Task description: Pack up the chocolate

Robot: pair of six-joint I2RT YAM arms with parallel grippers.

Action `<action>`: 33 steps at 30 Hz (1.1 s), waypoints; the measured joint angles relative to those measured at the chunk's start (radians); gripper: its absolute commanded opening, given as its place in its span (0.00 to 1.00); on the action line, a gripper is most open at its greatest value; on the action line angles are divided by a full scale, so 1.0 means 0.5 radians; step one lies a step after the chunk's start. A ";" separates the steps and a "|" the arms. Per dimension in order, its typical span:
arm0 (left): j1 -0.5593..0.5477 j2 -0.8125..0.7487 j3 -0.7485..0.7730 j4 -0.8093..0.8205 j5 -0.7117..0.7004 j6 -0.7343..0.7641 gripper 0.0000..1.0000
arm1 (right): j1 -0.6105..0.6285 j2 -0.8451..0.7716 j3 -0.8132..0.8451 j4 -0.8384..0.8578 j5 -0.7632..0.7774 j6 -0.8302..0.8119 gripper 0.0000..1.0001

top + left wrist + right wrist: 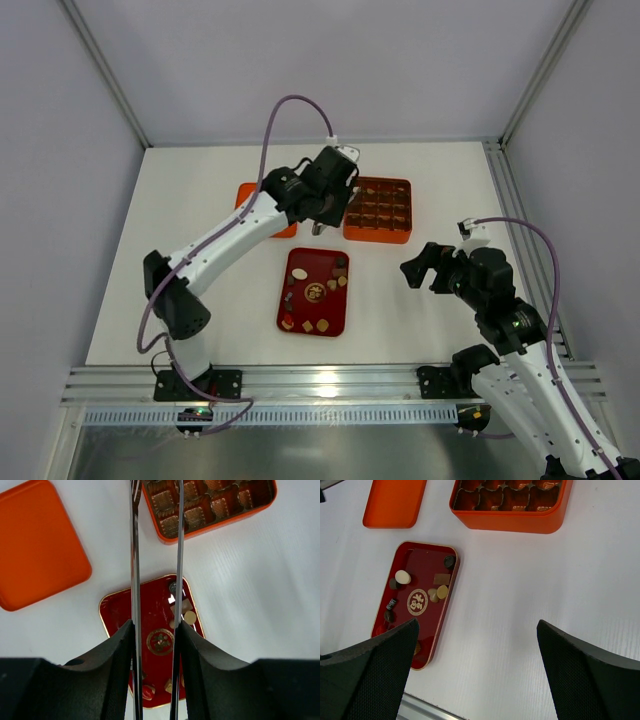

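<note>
**Left arm at the box, pieces waiting in tray**

Top: left gripper [318, 226], arm stretched far out, hangs at the orange box's [378, 237] near-left corner. Chocolate [341, 283] lies loose in the red tray [296, 256]. Right gripper [420, 263] sits off to the side.

Left wrist: thin blades partly apart, nothing seen between them. Likely next: swing over the tray and pinch one piece.

Right wrist: fingers spread wide, empty.

Tray [422, 562], red: round gold emblem [417, 602] at centre, with a character-like mark inside it. Mark too small and blurred to read. No other lettering legible in any view.
</note>
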 measured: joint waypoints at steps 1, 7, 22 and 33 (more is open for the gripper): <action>0.000 -0.075 -0.050 0.007 0.008 -0.005 0.39 | 0.000 0.000 0.000 0.000 -0.001 0.000 1.00; -0.037 -0.518 -0.436 0.022 0.036 -0.056 0.39 | 0.000 0.000 -0.001 0.000 -0.001 0.000 1.00; -0.301 -0.851 -1.143 -0.060 0.117 -0.162 0.39 | 0.000 0.000 -0.009 0.000 -0.002 0.003 1.00; -0.397 -0.861 -1.270 -0.043 0.163 -0.224 0.38 | 0.000 -0.014 -0.026 0.000 -0.002 0.006 1.00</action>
